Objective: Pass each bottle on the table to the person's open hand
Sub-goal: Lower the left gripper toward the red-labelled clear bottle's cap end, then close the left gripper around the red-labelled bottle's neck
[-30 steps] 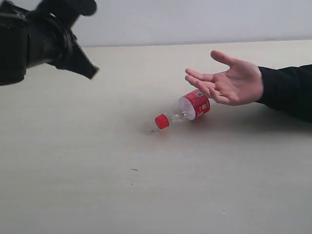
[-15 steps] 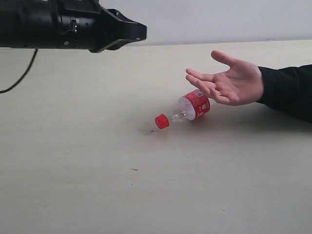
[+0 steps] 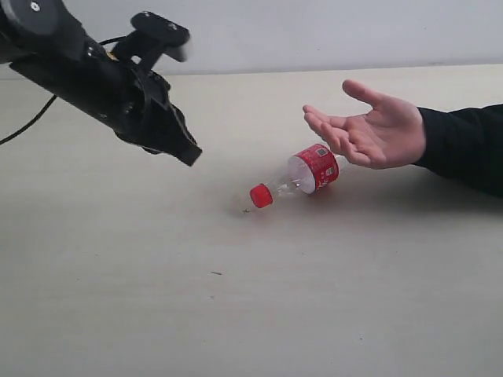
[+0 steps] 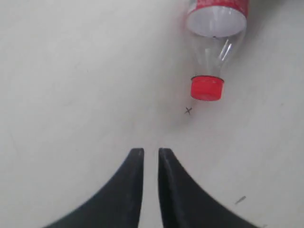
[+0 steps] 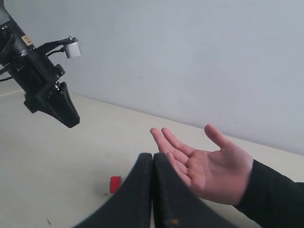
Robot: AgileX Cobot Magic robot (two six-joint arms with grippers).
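Hovering near the bottle (image 3: pixel 308 173) lying on the table (image 3: pixel 236 314) under the open hand (image 3: pixel 373 129), base partly hidden; left gripper (image 4: pixel 147 151) a slit apart, right gripper (image 5: pixel 153 156) pressed together, both empty.

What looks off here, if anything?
The clear red-labelled bottle lies on its side on the table, red cap pointing away from the open hand near its base. No spill or damage shows.

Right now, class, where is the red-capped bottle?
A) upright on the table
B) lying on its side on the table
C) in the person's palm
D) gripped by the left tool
B: the bottle lies on its side on the table, the left tool apart from it.
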